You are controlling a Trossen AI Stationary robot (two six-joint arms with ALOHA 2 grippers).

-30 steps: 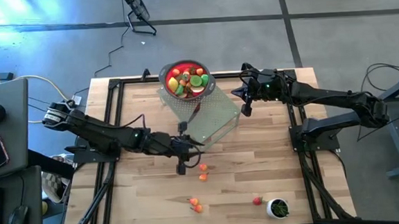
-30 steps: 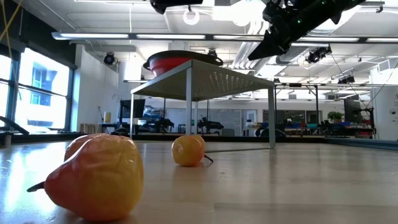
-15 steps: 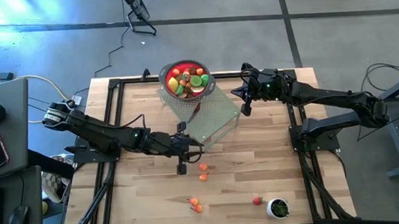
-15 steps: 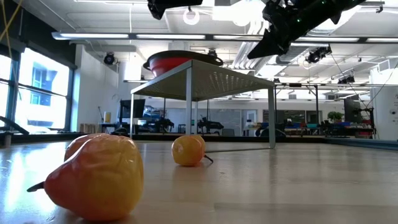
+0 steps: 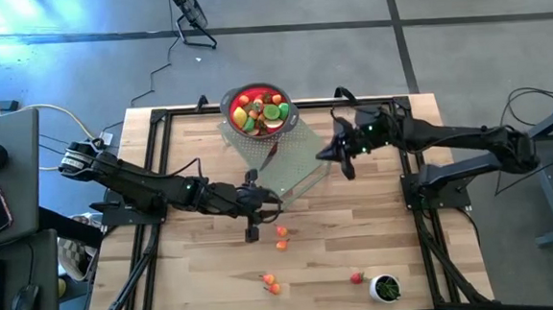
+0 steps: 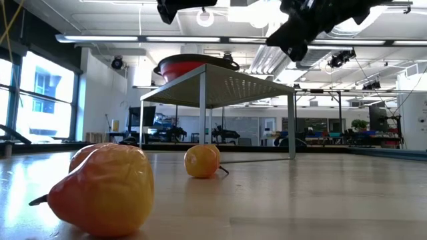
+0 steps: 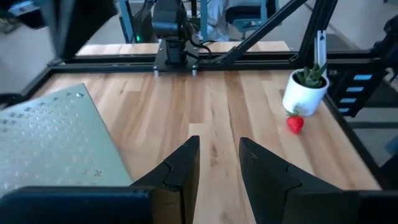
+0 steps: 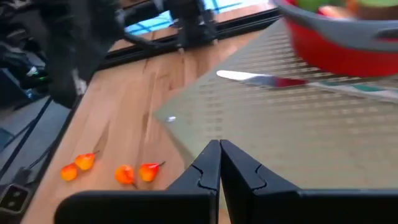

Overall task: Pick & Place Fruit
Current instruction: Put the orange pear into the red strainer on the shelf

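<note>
Progress: red bowl point(image 5: 259, 111), upper centre, already heaped with fruit point(image 5: 255, 114). About five pieces left low on tabletop point(image 5: 358, 232). My left claw point(image 7: 219, 163) parted, empty; right claw point(image 8: 219, 163) clenched, empty.

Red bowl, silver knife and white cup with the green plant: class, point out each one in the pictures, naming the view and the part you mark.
red bowl point(image 5: 290, 107): high view, on its right-hand rim.
silver knife point(image 8: 249, 77): right wrist view, on the middle of its blade.
white cup point(image 7: 303, 99): left wrist view, on its side wall.
</note>
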